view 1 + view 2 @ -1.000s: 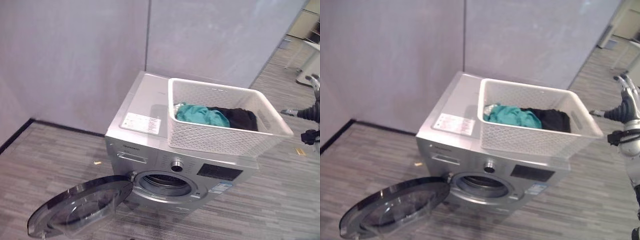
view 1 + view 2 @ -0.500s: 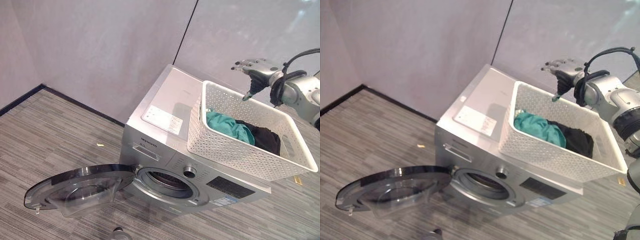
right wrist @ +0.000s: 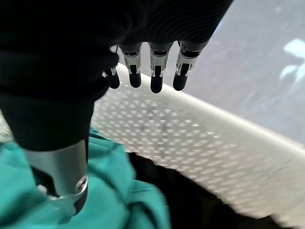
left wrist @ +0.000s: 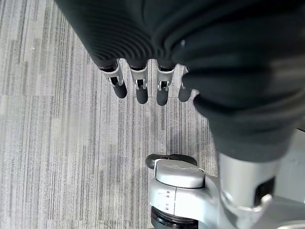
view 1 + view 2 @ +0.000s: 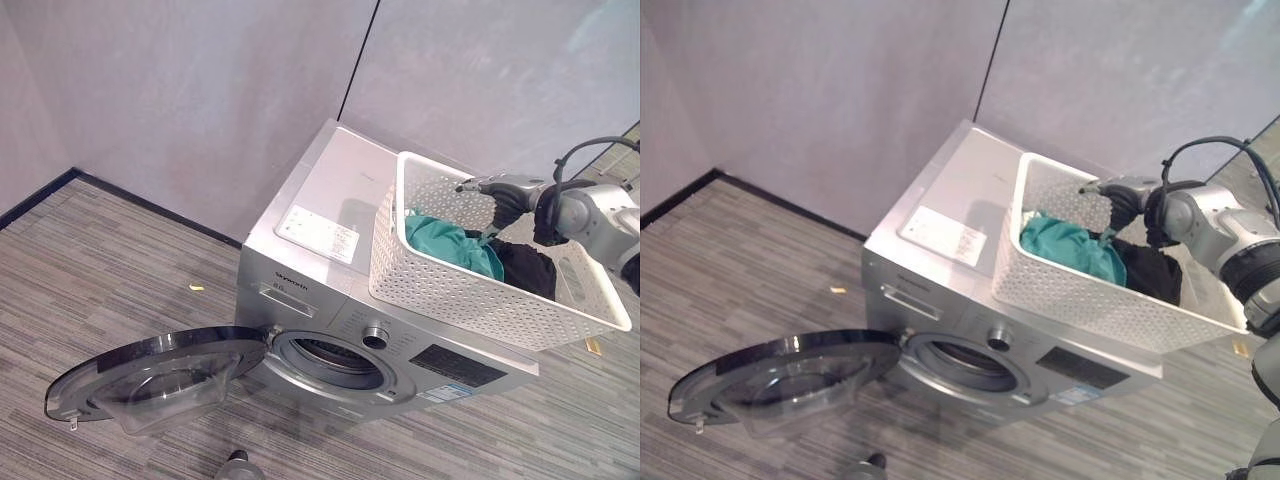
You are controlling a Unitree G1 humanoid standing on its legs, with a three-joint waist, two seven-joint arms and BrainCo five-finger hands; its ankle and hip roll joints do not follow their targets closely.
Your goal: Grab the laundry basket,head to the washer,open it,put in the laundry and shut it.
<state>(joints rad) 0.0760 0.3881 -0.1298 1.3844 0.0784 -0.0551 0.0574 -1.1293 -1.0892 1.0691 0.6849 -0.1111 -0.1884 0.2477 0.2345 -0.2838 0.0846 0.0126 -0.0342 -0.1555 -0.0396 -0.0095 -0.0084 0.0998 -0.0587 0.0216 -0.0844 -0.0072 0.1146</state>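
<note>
A white perforated laundry basket (image 5: pixel 470 300) stands on the right half of the silver washer (image 5: pixel 330 190). In it lie a teal cloth (image 5: pixel 445 240) and a black cloth (image 5: pixel 525 270). The washer's round glass door (image 5: pixel 150 378) is swung wide open to the left, baring the drum opening (image 5: pixel 325 362). My right hand (image 5: pixel 500 192) reaches into the basket from the right and hovers just above the teal cloth (image 3: pixel 119 191), open, its fingers (image 3: pixel 156 71) straight toward the basket's far wall (image 3: pixel 190 143) and the thumb pointing down. My left hand (image 4: pixel 138 81) hangs open over the carpet.
Grey wall panels stand close behind the washer, with a black skirting strip (image 5: pixel 40 195) along the left wall. A small yellow scrap (image 5: pixel 196 287) lies on the striped carpet left of the washer. The open door juts out low over the floor in front.
My right hand has dropped from above the basket's far rim down into the basket, over the teal cloth. The camera has shifted a little; basket and washer stay put.
</note>
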